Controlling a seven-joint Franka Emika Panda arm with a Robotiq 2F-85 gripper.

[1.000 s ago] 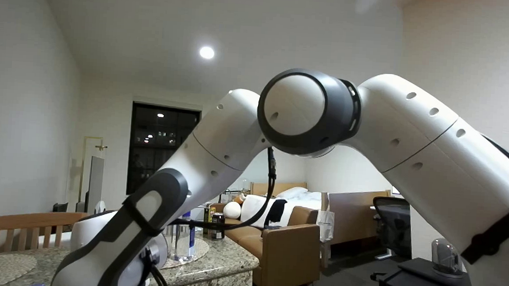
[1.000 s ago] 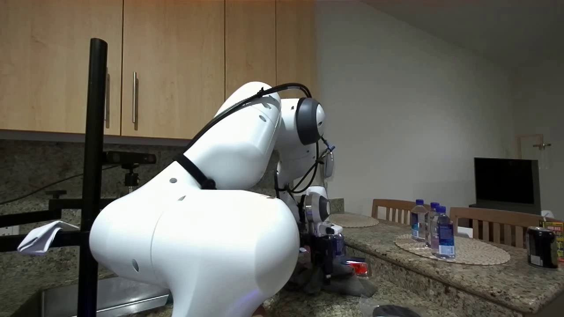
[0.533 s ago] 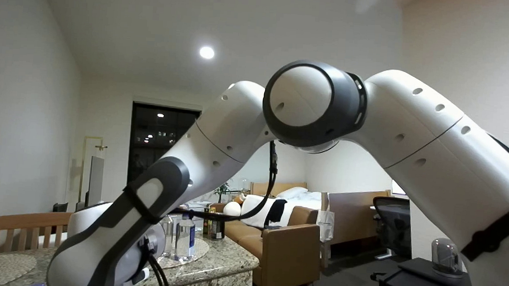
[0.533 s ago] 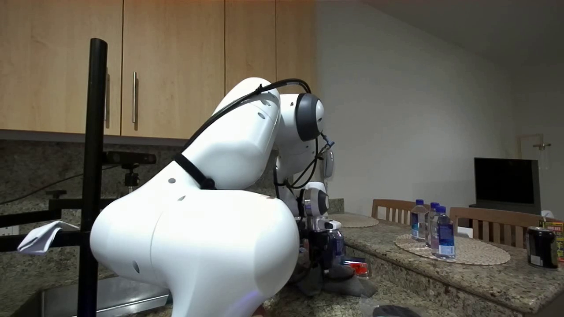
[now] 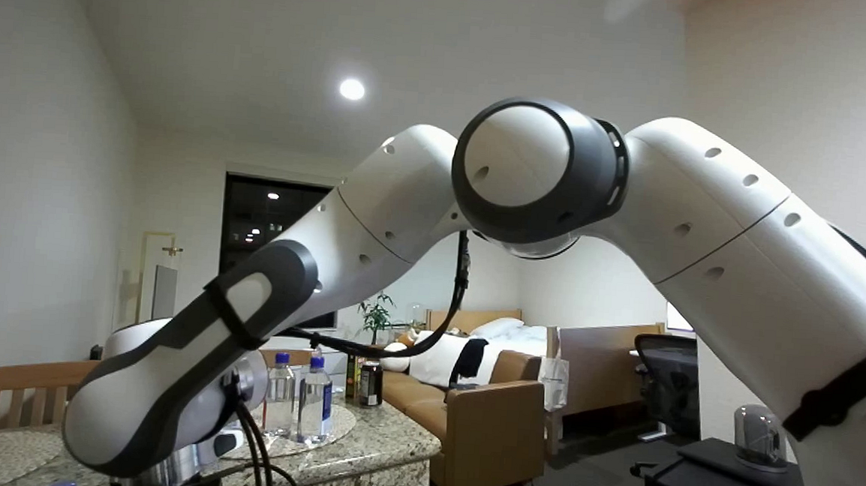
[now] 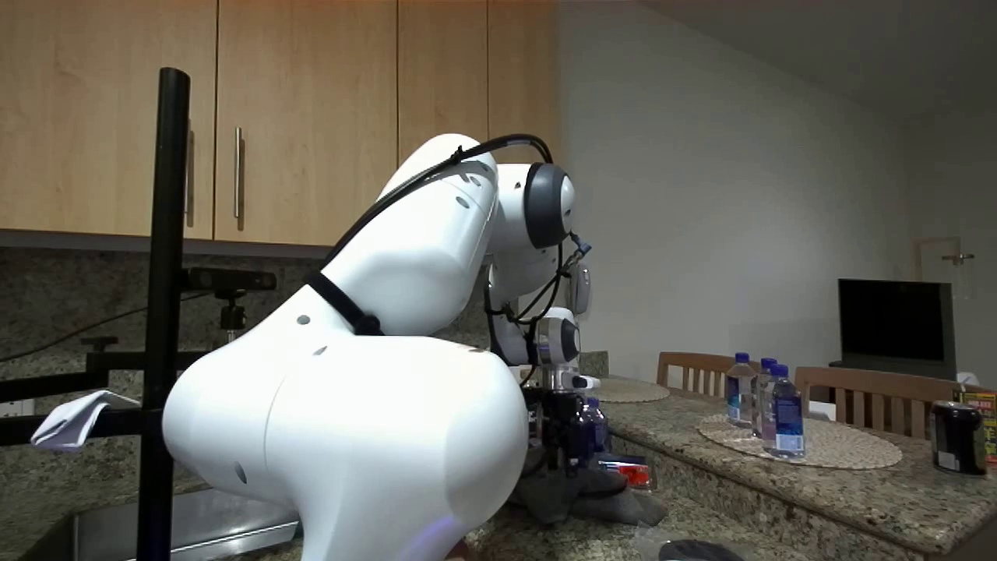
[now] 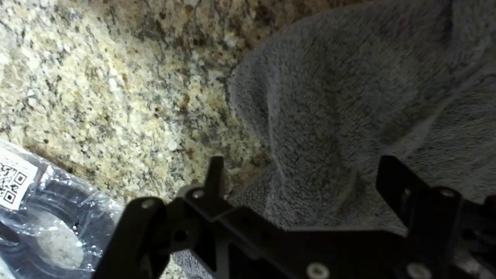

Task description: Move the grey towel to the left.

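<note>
Wrist view: the tool (image 7: 302, 162) is held with its fingers wide apart, one seen against the granite desk (image 7: 108, 100), the other against folds of the grey terry towel (image 7: 329, 108), while a plastic-wrapped black ring (image 7: 92, 224) is shown at lower left. In an exterior view, the towel is bunched on the desk below the tool, near a red item (image 6: 635, 474), and three water bottles (image 6: 765, 409) are stood on a woven placemat (image 6: 849, 446). In an exterior view, the white arm (image 5: 383, 202) is seen arched.

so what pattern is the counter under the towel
The counter is speckled: cream and tan with dark flecks, seen best in the wrist view.
</note>
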